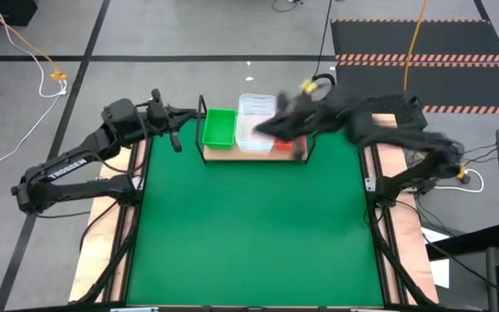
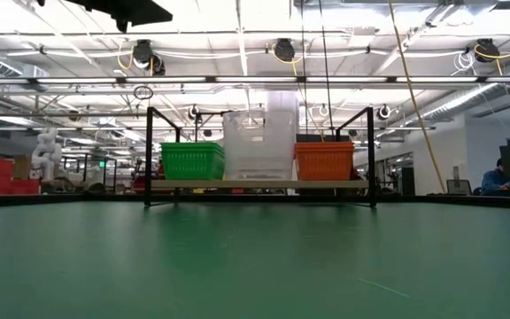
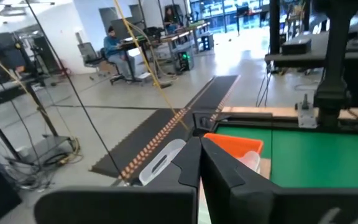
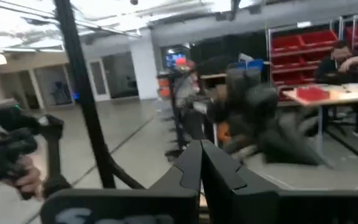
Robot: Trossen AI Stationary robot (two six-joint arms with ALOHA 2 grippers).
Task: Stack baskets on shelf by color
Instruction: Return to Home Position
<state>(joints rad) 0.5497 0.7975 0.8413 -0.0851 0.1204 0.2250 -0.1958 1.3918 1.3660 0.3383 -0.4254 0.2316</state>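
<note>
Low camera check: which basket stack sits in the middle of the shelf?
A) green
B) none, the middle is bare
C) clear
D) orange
C: the clear stack stands between the green stack and the orange stack on the shelf.

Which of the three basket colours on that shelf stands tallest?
The clear baskets in the middle of the shelf; their top rises well above the green baskets and the orange baskets either side.
</note>
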